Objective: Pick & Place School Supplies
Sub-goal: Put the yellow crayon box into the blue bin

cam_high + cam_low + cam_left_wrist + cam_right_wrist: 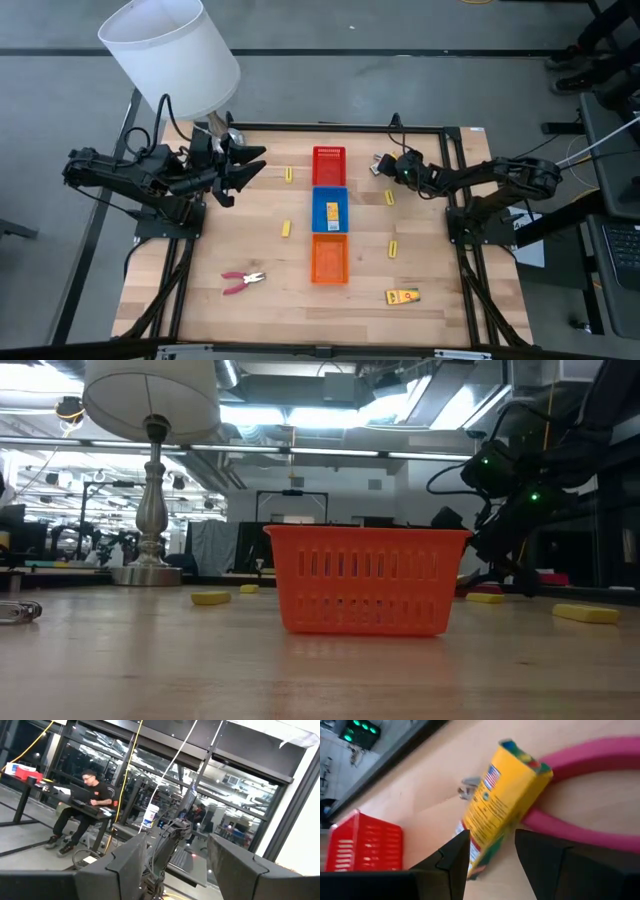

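My right gripper (381, 163) is over the far right part of the table, open. In its wrist view the fingertips (492, 835) stand on either side of the near end of a yellow packet (507, 785). That packet lies partly on a pink-handled plier-like tool (600, 755). My left gripper (250, 165) is open and raised at the far left, under the lamp, and holds nothing. Short yellow sticks (285, 228) (393, 248) lie loose on the wood. A second packet (403, 296) and a second pair of pliers (243, 281) lie near the front edge. Another packet (332, 211) lies in the blue tray. My right gripper comes slanting down at the yellow packet's near end (475, 852). One finger (455, 855) overlaps that end in the wrist view, the other finger stands apart from it. Whether the gripper touches the packet I cannot tell. The packet lies on the table and on the pliers' handle.
Red (329, 165), blue (330, 196) and orange (330, 258) trays stand in a row down the table's middle. A white-shaded lamp (170, 50) stands at the far left corner. A person sits at a desk in the room beyond.
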